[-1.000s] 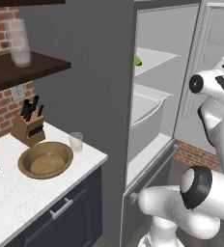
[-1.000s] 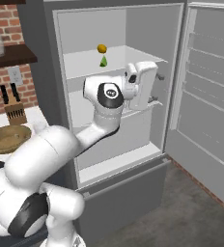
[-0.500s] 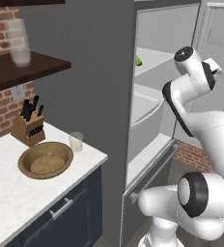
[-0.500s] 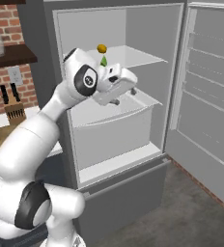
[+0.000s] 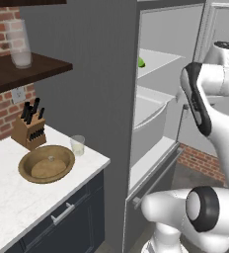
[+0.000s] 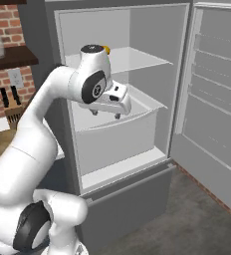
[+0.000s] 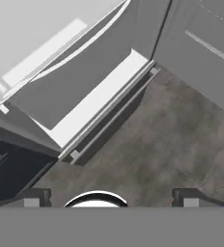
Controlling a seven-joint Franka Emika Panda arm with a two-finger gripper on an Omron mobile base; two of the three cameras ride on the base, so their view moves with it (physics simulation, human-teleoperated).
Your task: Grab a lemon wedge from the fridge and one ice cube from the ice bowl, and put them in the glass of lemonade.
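Observation:
The fridge stands open, its pale shelves showing. A small yellow-green lemon wedge lies on the upper shelf; in the right base view a yellow bit of another fruit peeks from behind the arm's joint. My gripper hangs open and empty in front of the fridge drawer, pointing down, below the wedge's shelf. In the hand view its fingertips stand wide apart over the floor. On the counter sits the brown ice bowl with an ice cube in it, and the glass of lemonade beside it.
The fridge door is swung wide to the right. A white drawer sits under the shelf. A knife block stands behind the bowl, and a wall shelf carries a tall frosted glass. Dark floor lies below the hand.
The arm has swung left across the fridge opening. The hand has dropped from shelf height to the drawer front and now points downward. Its jaws stayed open.

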